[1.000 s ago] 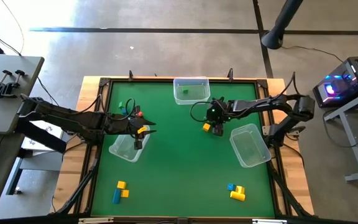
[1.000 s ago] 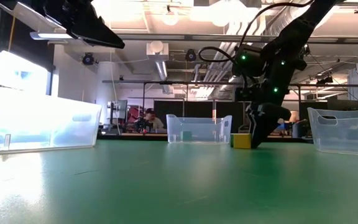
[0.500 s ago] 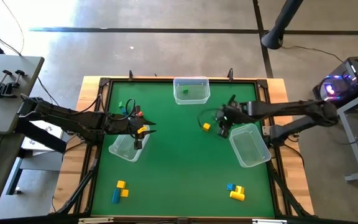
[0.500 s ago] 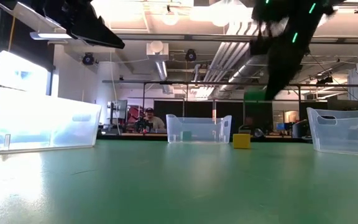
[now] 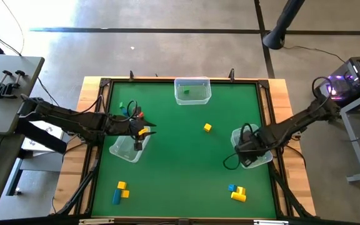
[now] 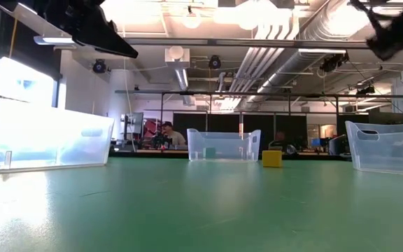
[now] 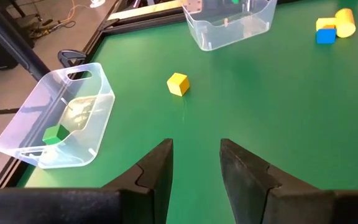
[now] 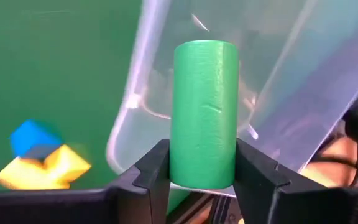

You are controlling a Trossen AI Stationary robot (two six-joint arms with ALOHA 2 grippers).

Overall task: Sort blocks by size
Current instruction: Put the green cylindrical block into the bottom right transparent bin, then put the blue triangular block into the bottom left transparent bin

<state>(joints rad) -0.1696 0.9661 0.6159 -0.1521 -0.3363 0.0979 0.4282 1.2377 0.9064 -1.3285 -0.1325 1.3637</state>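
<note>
The right gripper (image 8: 202, 165) was clamped on a green cylinder (image 8: 204, 112), held level between the two fingers, over the clear bin (image 5: 252, 147) at the right side of the table (image 5: 180, 169). The cylinder hung above the bin's rim and open mouth; the bin looked empty from the wrist view. The step in hand was likely dropping this piece into that bin. To do it well: centre the cylinder over the bin's middle, not its edge, lower a little, then part the fingers so it did not bounce out or roll off the rim.

The left gripper (image 7: 194, 168) waited over the left-side bin (image 5: 127, 149), fingers apart with nothing between them.

The other blocks:
- a yellow cube (image 5: 207, 127) alone mid-table
- a green cube (image 7: 54, 134) inside the far bin (image 5: 192, 89)
- a yellow and blue cluster (image 5: 237, 192) near the front right
- another yellow and blue cluster (image 5: 121, 191) near the front left
</note>
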